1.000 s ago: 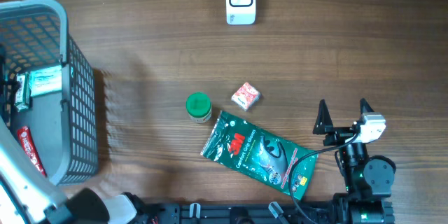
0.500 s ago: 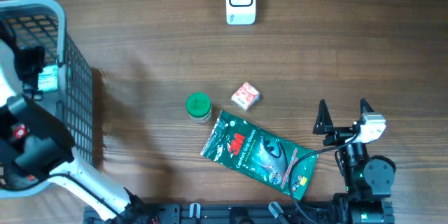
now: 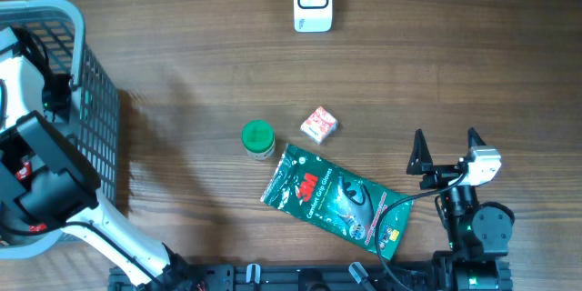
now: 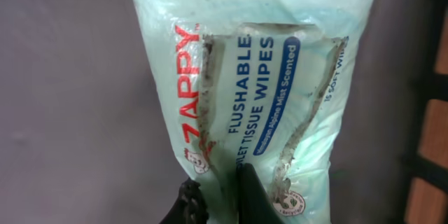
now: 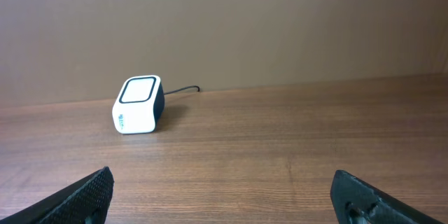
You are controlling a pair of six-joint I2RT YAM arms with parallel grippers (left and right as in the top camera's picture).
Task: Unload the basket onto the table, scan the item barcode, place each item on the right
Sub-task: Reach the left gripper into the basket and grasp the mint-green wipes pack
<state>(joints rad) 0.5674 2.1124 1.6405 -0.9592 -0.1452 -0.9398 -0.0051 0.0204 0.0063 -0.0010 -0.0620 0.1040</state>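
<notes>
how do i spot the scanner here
On the wooden table, look top centre in the overhead view. The scanner stands alone there, a white block with a cable; the jar, red box and green packet lie lower down.

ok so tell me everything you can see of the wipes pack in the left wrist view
The wipes pack is a soft, pale green plastic pouch, wrinkled, printed ZAPPY in red and Flushable Toilet Tissue Wipes in blue. Its peel flap has grimy edges. It lies against a grey surface, and the left gripper is shut on its near edge.
</notes>
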